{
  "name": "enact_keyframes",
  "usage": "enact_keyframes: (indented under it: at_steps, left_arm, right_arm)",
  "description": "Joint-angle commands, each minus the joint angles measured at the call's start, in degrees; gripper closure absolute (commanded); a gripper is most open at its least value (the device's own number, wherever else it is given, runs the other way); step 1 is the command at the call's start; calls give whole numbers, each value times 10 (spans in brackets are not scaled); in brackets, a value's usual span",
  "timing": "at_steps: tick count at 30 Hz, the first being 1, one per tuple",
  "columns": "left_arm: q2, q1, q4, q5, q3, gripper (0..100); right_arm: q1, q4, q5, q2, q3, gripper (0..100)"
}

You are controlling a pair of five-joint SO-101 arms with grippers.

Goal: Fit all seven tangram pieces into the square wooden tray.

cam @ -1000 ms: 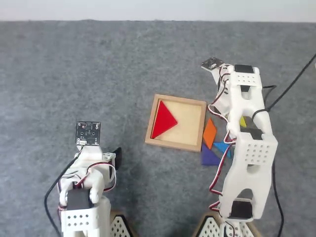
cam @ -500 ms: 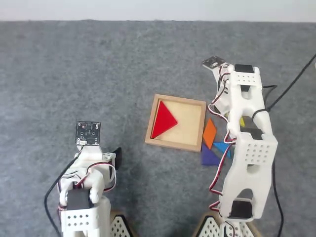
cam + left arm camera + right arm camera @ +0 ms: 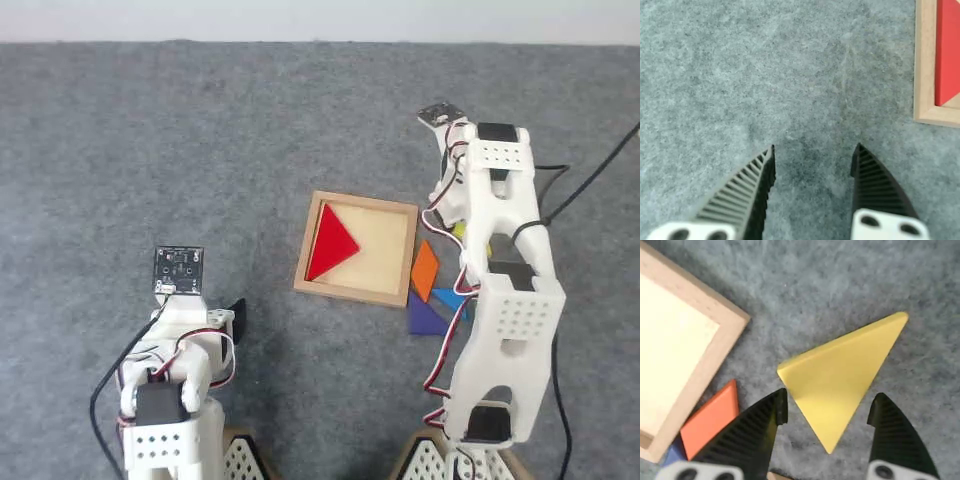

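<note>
The square wooden tray (image 3: 388, 212) lies mid-table with a red triangle (image 3: 330, 243) in its left part. To its right lie an orange piece (image 3: 425, 270), a blue piece (image 3: 447, 298) and a purple piece (image 3: 425, 318). A sliver of the yellow triangle (image 3: 458, 230) shows under the right arm (image 3: 497, 190). In the right wrist view my right gripper (image 3: 830, 402) is open, its fingers straddling the yellow triangle (image 3: 840, 380) beside the tray corner (image 3: 715, 350) and the orange piece (image 3: 710, 420). My left gripper (image 3: 815, 150) is open over bare carpet, apart from the tray edge (image 3: 924, 65).
Grey carpet covers the table. The left arm (image 3: 175, 350) stands at the near left, well away from the tray. Cables hang along the right arm, over the loose pieces. Open carpet lies left of and beyond the tray.
The right arm has shifted slightly away and to the right, so a different part of the yellow triangle shows beneath it. The left arm has kept still.
</note>
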Motion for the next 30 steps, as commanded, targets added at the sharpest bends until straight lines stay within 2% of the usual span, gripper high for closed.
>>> enact_keyframes:
  at_steps: [1,6,16,26,30]
  left_arm:
    - [-6,-3,-12,6,-7,760]
    - [-6,-3,-12,6,-7,760]
    - [-6,-3,-12,6,-7,760]
    - [-6,-3,-12,6,-7,760]
    - [-6,-3,-12,6,-7,760]
  right_arm:
    - [-29,-12,-47,-47,-16,697]
    - [-54,-15,-93,-47,-16,590]
    - [-18,-44,-97,-29,-17,587]
    - [-18,-74,-98,40,-17,589]
    - [-15,-78,-139,43,-21,589]
